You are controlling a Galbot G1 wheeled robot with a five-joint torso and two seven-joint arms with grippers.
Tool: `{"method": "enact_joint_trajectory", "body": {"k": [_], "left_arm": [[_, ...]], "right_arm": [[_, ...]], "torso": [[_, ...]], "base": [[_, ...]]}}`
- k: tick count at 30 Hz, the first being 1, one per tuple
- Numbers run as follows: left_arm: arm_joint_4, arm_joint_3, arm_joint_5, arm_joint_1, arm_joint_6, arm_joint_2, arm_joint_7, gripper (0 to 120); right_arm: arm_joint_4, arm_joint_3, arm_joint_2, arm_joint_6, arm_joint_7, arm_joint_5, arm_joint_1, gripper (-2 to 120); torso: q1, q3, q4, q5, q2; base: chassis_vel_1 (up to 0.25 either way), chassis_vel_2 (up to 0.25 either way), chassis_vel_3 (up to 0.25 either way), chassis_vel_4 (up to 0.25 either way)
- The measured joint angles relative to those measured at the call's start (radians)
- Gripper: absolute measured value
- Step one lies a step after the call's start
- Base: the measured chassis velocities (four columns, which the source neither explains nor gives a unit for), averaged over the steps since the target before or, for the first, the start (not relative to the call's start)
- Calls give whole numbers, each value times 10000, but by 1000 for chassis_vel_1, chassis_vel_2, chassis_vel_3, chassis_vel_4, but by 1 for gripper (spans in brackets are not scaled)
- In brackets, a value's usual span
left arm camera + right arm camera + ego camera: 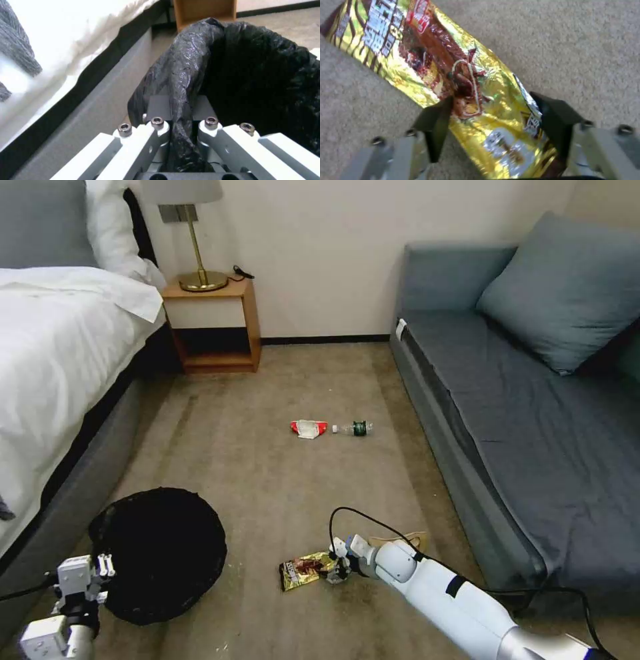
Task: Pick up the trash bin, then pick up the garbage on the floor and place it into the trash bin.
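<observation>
Fingers (435, 125) of right gripper (493, 125) are straddling the gold wrapper (453, 82), apart; left gripper (181, 117) is pinching trash bin (160, 553) rim — no litter binned yet.

Beige carpet floor (267, 473), worn streaks near bed. Plain cream wall (320, 253) behind, dark baseboard (325, 339) along bottom. Bed (47, 353) on left: white sheet, white pillow, grey base. Wooden nightstand (212, 323) beside bed, open shelf below, brass lamp (193, 240) with pale shade on top. Blue-grey sofa (520, 413) on right, matching cushion (567, 287) against back.
</observation>
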Motion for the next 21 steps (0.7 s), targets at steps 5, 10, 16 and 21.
{"method": "enact_joint_trajectory", "body": {"k": [5, 10, 16, 21], "left_arm": [[82, 12, -1, -22, -74, -24, 0, 6], [116, -10, -7, -30, -108, 42, 0, 6], [117, 24, -1, -56, -108, 28, -2, 6], [117, 64, 32, -47, -115, 11, 1, 6]], "right_arm": [[25, 15, -11, 20, -24, -10, 8, 42], [82, 83, -37, 50, -66, -59, -23, 26], [219, 290, -44, 57, -65, -65, -95, 4], [513, 509, -131, 62, -64, -26, -272, 0]], "torso": [[0, 1, 2, 1, 0], [0, 1, 0, 0, -1], [0, 1, 0, 0, -1], [0, 1, 0, 0, -1]], "base": [[0, 0, 0, 0], [0, 0, 0, 0], [0, 0, 0, 0], [0, 0, 0, 0]]}}
